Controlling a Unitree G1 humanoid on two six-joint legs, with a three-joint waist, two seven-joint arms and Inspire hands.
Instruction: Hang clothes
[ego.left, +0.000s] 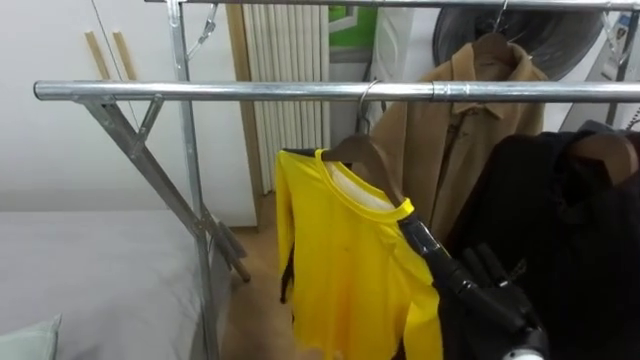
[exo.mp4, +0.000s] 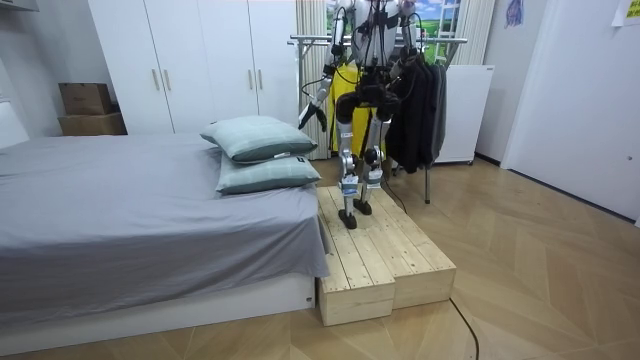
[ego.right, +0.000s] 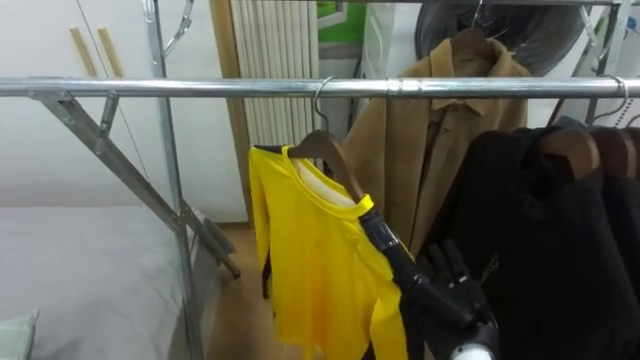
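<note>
A yellow long-sleeved shirt (ego.left: 340, 260) hangs on a wooden hanger (ego.left: 365, 155), and the hanger's hook is over the metal rail (ego.left: 250, 91) of the clothes rack. My right hand (ego.left: 495, 295) is low at the right, just beside the shirt's right shoulder. It is open, with straight fingers, and one finger reaches up against the shoulder end of the hanger. In the room view I stand on a wooden platform (exo.mp4: 385, 255) facing the rack, with my left hand (exo.mp4: 305, 116) down at my side.
Right of the yellow shirt hang a tan coat (ego.left: 450, 140) and black garments (ego.left: 570, 230). The rack's upright post and slanted brace (ego.left: 150, 165) stand at the left. A grey bed (ego.left: 90, 270) with pillows (exo.mp4: 260, 140) lies to my left.
</note>
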